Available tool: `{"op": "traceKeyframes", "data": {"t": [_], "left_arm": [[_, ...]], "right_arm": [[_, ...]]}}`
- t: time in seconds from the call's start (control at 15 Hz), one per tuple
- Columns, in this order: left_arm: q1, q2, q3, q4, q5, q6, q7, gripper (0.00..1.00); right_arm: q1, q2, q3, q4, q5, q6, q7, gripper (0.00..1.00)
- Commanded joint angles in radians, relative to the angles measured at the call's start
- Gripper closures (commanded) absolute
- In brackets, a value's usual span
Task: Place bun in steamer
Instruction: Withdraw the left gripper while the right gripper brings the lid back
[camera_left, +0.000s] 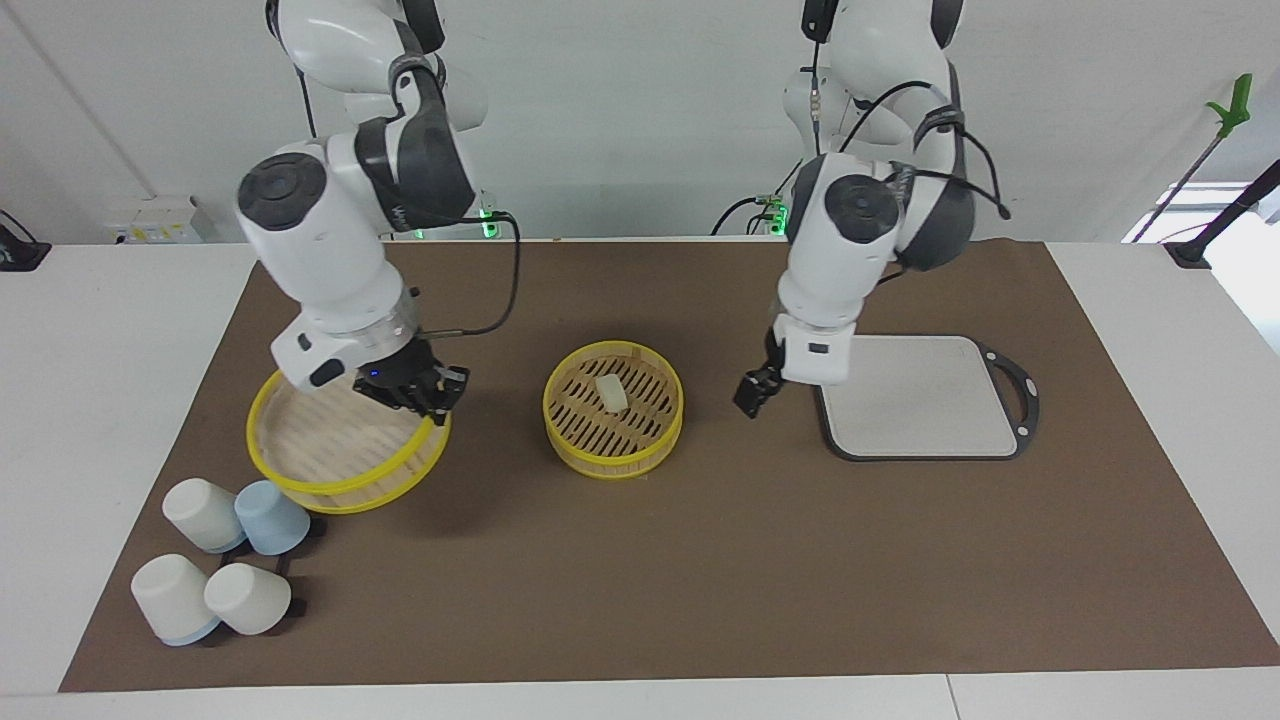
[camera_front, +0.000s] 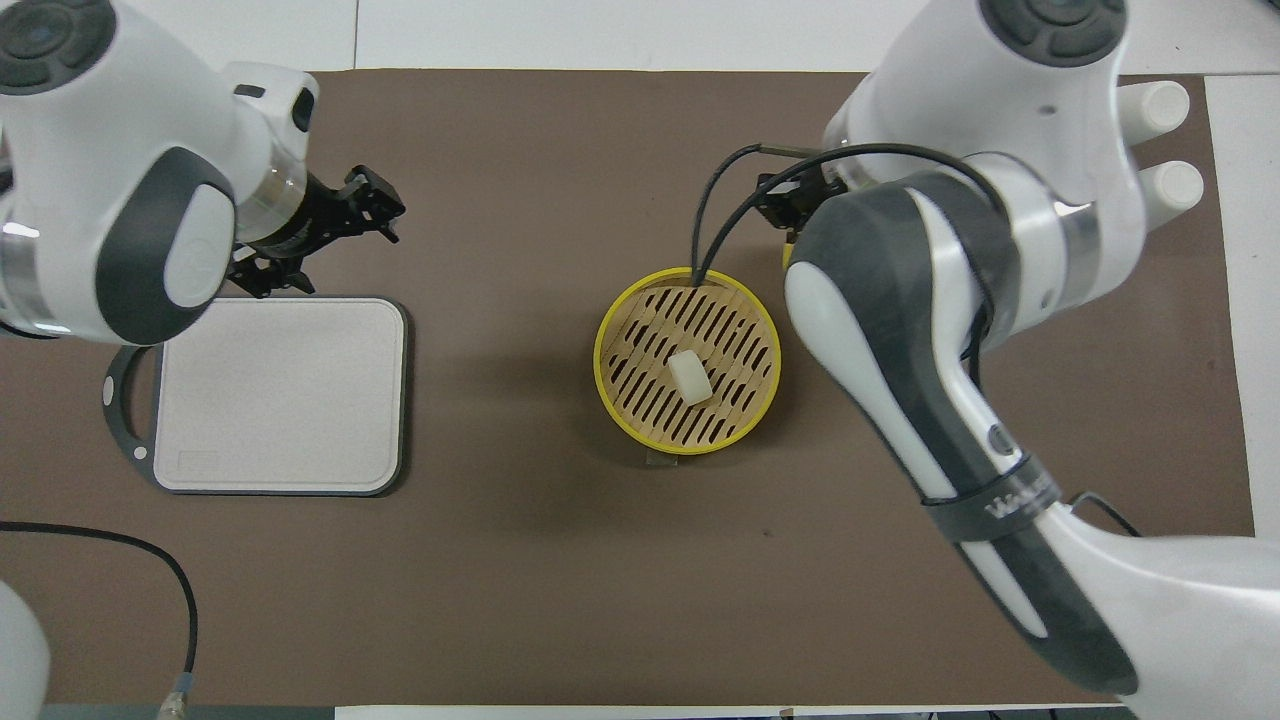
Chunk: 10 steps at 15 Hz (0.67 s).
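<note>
The bun (camera_left: 612, 393) lies on the slatted floor of one steamer tier (camera_left: 613, 455) in the middle of the mat; it also shows in the overhead view (camera_front: 690, 376), inside that tier (camera_front: 610, 385). My right gripper (camera_left: 432, 395) is shut on the rim of the second steamer tier (camera_left: 330, 455), which hangs tilted over the mat toward the right arm's end. In the overhead view that tier is hidden under the right arm, and only the gripper (camera_front: 790, 200) shows. My left gripper (camera_left: 752, 392) hangs over the mat beside the grey board (camera_left: 920, 395), holding nothing; it also shows in the overhead view (camera_front: 380, 205).
Several upturned pale cups (camera_left: 205, 515) stand in a cluster farther from the robots than the held tier; two show in the overhead view (camera_front: 1160, 105). The grey board (camera_front: 280, 395) lies toward the left arm's end. A brown mat (camera_left: 700, 580) covers the table.
</note>
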Motion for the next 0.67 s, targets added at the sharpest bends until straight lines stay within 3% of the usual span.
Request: {"op": "traceKeyframes", "data": {"t": [0.0,0.33,0.6], "left_arm": [[0.075,-0.066,-0.015,-0.042,0.016,-0.061,0.156,0.00],[0.149,-0.168,-0.014,-0.100,0.024,-0.147,0.377,0.00],[0.207,-0.262,-0.014,-0.124,0.025,-0.213,0.508,0.00]], "right_arm": [[0.095,-0.003,-0.005,-0.032,-0.011,0.068,0.157,1.00],[0.216,0.089,-0.003,-0.031,-0.054,0.177,0.327,1.00],[0.257,0.118,-0.003,-0.051,-0.054,0.206,0.372,1.00]]}}
